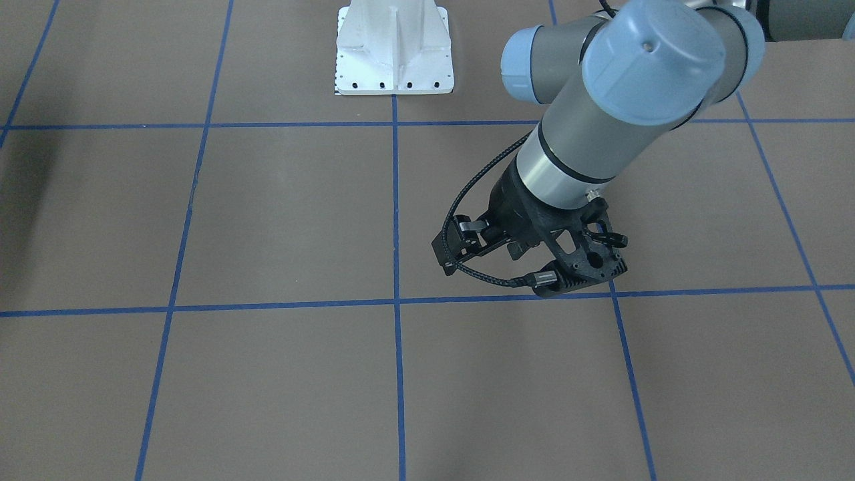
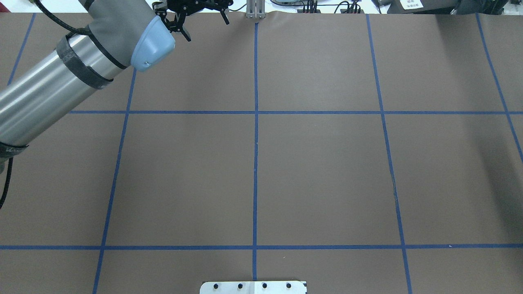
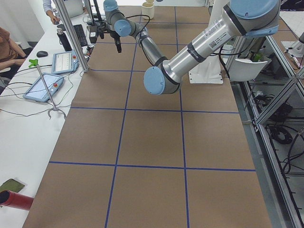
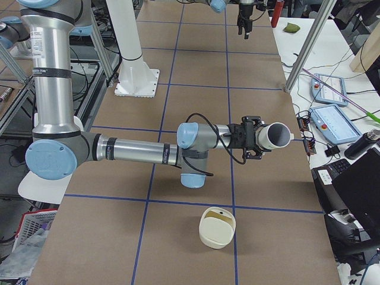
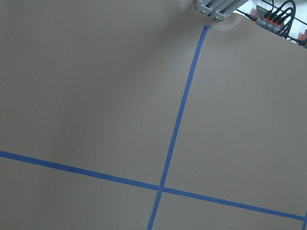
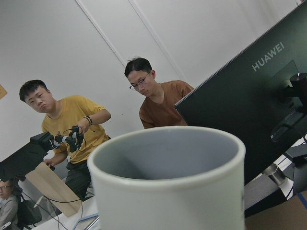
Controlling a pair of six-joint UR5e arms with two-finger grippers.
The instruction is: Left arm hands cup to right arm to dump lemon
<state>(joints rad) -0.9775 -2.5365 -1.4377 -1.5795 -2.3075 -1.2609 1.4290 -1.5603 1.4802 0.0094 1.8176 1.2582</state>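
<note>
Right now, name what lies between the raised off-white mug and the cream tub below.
Only bare brown table paper and blue tape lines, in the exterior right view.

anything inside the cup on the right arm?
The cup shows a bare grey inner wall in the right wrist view, and its near rim covers the bottom. In the exterior right view it is held tilted and the mouth looks empty, but deeper in is too small to tell.

The table [image 2: 327,171] is dull brown with a blue tape grid [image 2: 255,163]. The cup [image 6: 168,191] is off-white with a grey inside; the left arm [image 1: 588,133] is silver with light-blue caps.
</note>
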